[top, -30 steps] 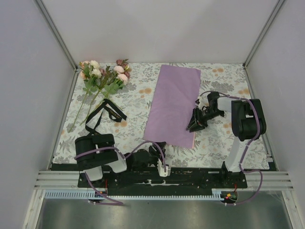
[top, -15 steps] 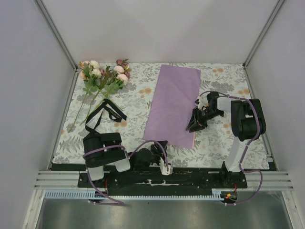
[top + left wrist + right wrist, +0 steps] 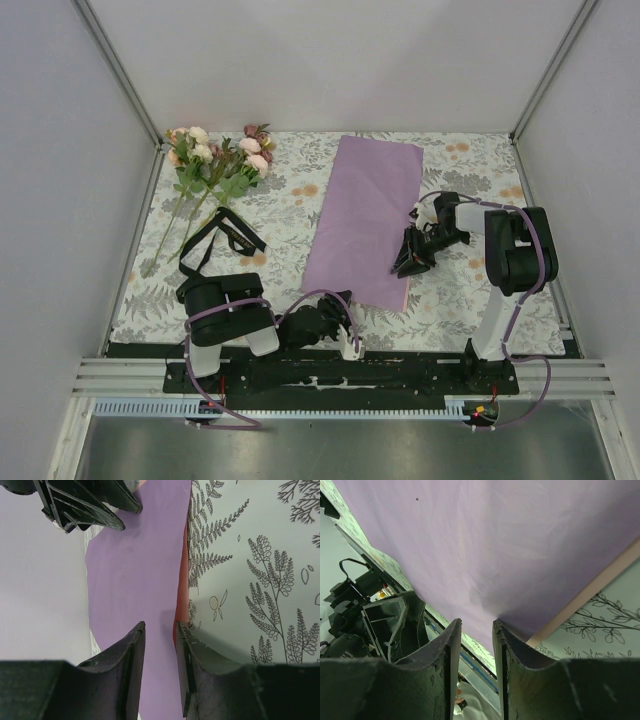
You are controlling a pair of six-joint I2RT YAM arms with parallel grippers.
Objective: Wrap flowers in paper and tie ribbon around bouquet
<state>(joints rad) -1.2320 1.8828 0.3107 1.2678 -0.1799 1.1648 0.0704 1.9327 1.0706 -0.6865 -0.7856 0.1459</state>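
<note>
The paper [image 3: 365, 215] lies flat on the flowered cloth, lilac face up, with a pink strip of its other face [image 3: 600, 585] showing at one edge. My right gripper [image 3: 404, 267] rests at the paper's right edge near the front corner. It is open, and a narrow gap shows between its fingers [image 3: 507, 645] in the right wrist view. My left gripper [image 3: 338, 304] sits low at the paper's near end, open, with the paper [image 3: 135, 570] just past its tips [image 3: 160, 630]. The flowers [image 3: 215, 160] lie at the back left. The black ribbon [image 3: 215, 240] lies loose in front of them.
The cloth-covered table [image 3: 460, 290] is walled in by grey panels on three sides. A metal rail [image 3: 560, 375] with both arm bases runs along its near edge. In the left wrist view the right gripper [image 3: 80, 500] shows at the top left.
The left arm has swung right and forward toward the paper's near end, and its jaws have narrowed. The right arm, paper, flowers and ribbon have not moved.
</note>
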